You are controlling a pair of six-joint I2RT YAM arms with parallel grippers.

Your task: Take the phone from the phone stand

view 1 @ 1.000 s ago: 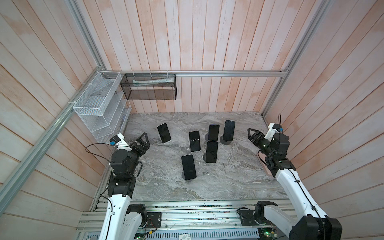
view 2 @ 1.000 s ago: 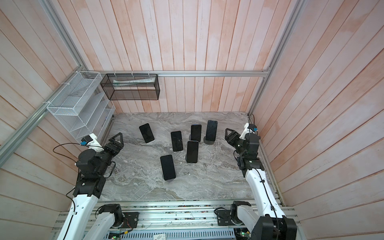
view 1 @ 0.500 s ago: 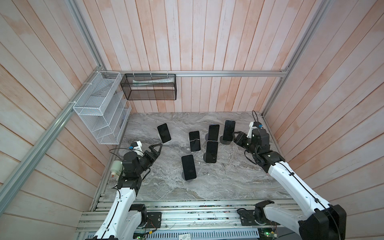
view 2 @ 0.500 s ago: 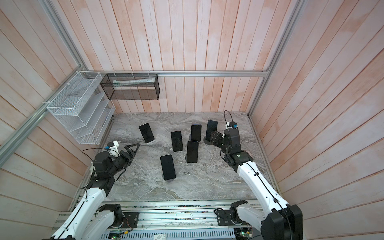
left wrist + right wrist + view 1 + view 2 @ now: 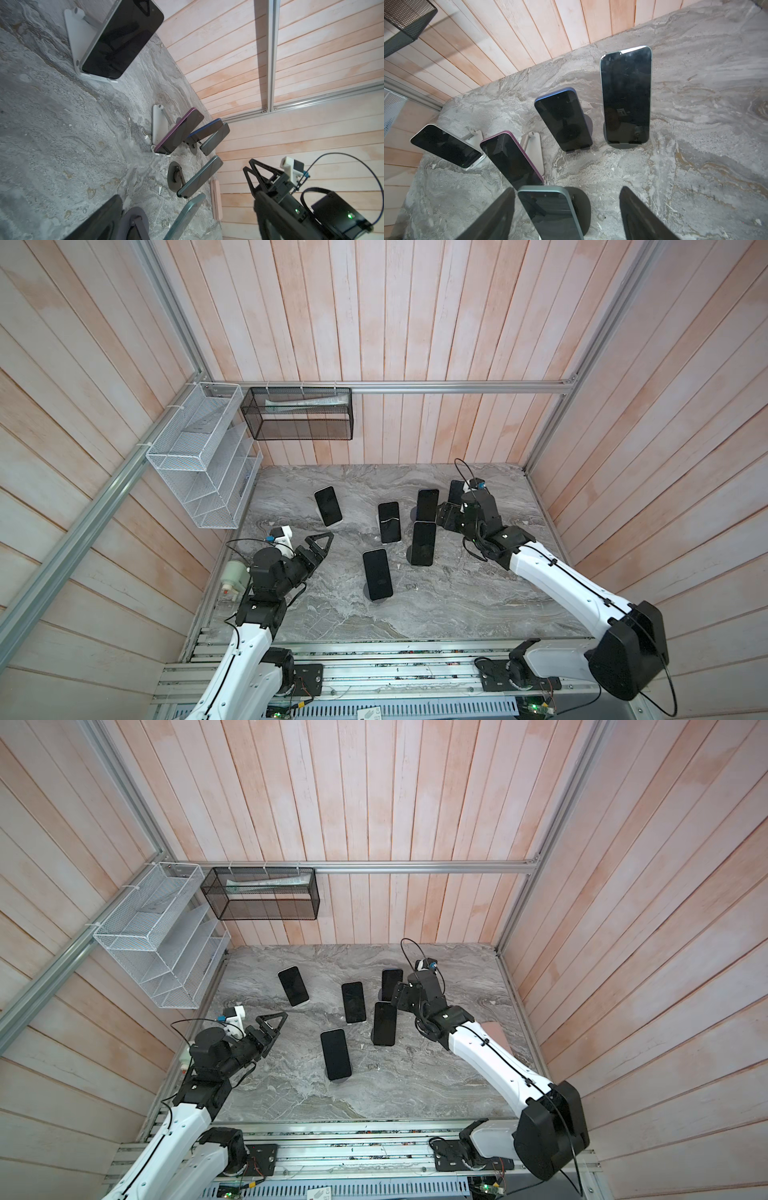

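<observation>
Wood-plank walls point(image 5: 415, 323), grey marble tabletop point(image 5: 457, 605), aluminium rails point(image 5: 457, 386), white wire rack point(image 5: 195, 464), black mesh basket point(image 5: 299, 433)

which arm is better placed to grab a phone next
Right: the right gripper is open above the teal phone; the left gripper hovers apart from every phone.

White arms point(image 5: 552, 576), black joints point(image 5: 627, 649), looping black cables point(image 5: 341, 154)

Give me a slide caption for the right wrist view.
Open right gripper hovers above a teal phone on its stand; four more phones sit behind.
</observation>
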